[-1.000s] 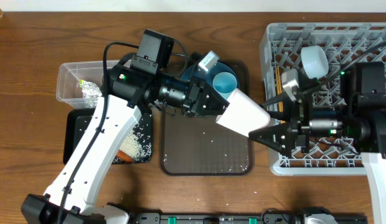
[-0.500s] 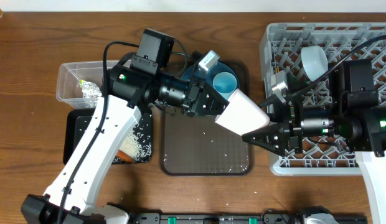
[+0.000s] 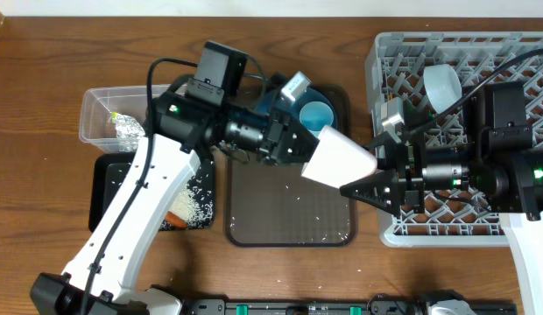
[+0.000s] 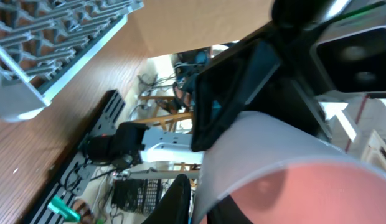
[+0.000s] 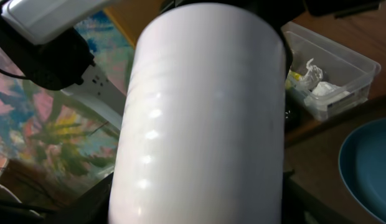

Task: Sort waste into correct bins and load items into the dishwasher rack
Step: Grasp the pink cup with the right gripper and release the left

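Pinkish-white cup (image 3: 337,159): we are holding it on its side in the air above the brown serving tray (image 3: 289,229), between our two hands, with its open mouth turned toward our left wrist
Left hand (image 3: 298,147): we are starting to open it at the cup's rim
Right hand (image 3: 361,170): its fingers (image 3: 370,188) are straddling the cup's closed end; we cannot tell whether they are pressing on it
Dishwasher rack (image 3: 385,52): it is sitting at the right end of the counter (image 3: 44,175), and a pale bowl (image 3: 442,85) is lying among its pegs
Light blue cup (image 3: 317,114): it is standing mouth up on the blue plate (image 3: 273,101) at the far end of the serving tray, just beside our left hand
Clear tub (image 3: 98,98): it is holding the crinkled wrapper (image 3: 127,129) and a crumpled napkin (image 5: 314,78)
Black tray (image 3: 105,188): it is lying just in front of the tub, carrying rice (image 3: 194,203) and the carrot (image 3: 175,219)
Serving tray: we are seeing a few loose grains scattered on it
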{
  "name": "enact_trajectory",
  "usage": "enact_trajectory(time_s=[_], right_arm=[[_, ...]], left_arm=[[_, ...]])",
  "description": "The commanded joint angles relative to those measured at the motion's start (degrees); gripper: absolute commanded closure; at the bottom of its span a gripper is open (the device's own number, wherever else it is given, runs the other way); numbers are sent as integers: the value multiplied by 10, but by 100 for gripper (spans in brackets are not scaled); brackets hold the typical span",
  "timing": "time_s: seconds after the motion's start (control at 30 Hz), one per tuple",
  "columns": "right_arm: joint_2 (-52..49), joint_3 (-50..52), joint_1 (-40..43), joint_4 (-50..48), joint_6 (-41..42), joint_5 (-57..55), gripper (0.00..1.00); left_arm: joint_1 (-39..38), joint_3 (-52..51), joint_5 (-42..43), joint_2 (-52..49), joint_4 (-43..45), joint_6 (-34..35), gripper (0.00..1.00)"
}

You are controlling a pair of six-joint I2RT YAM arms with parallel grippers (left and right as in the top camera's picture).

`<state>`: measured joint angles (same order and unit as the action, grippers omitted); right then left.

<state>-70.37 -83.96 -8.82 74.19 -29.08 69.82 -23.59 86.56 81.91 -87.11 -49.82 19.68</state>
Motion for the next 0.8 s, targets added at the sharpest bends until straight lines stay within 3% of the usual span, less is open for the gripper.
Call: enact_trajectory(time_s=[0.0, 0.43, 0.77], right_arm=[[2, -7, -13, -7, -9, 39, 48], [2, -7, -13, -37, 21, 40, 49], [2, -7, -13, -52, 40, 41, 49]], left_arm=[[-19, 7, -75, 4, -16, 1, 87], [-29, 7, -101, 4, -33, -19, 87], [-28, 7, -199, 4, -77, -19, 86]])
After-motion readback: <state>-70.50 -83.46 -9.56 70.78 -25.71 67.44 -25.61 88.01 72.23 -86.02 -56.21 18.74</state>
